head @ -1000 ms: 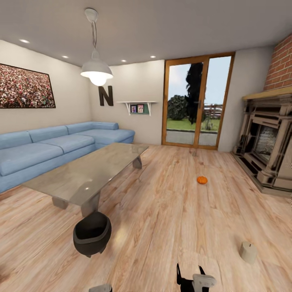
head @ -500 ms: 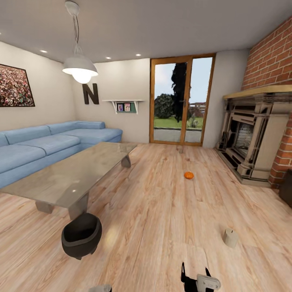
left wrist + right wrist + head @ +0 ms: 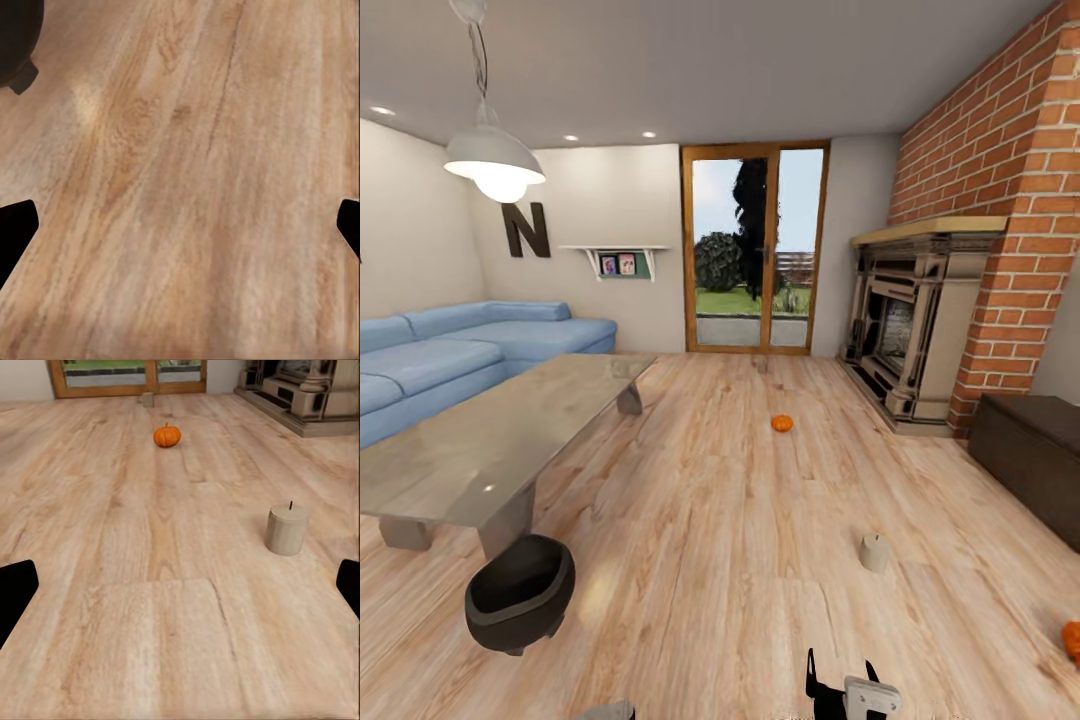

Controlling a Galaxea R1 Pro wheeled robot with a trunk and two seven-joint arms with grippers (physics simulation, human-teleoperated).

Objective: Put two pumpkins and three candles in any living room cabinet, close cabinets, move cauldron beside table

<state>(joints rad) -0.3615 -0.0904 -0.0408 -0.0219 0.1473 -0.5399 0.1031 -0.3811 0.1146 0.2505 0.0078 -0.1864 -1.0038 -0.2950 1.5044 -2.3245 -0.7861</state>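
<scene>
One orange pumpkin (image 3: 782, 423) (image 3: 167, 435) lies on the wood floor mid-room, and a second pumpkin (image 3: 1072, 640) peeks in at the right edge. A beige candle (image 3: 874, 552) (image 3: 286, 529) stands on the floor ahead and to the right of my right gripper (image 3: 840, 668). Another small candle (image 3: 761, 365) (image 3: 148, 399) stands near the glass door. The dark cabinet (image 3: 1030, 450) runs along the right wall, its fronts closed. The black cauldron (image 3: 520, 592) (image 3: 16, 37) sits by the near end of the grey table (image 3: 480, 450). Both grippers are open and empty, with the left gripper (image 3: 608, 710) low over bare floor.
A blue sofa (image 3: 450, 355) stands behind the table on the left. The stone fireplace (image 3: 910, 320) and the brick wall (image 3: 1000, 200) fill the right side. A pendant lamp (image 3: 495, 165) hangs over the table. Open floor stretches between the table and the cabinet.
The head camera has swung right, so the whole scene has shifted left. The cabinet and the second pumpkin have come into view. The things themselves have not moved.
</scene>
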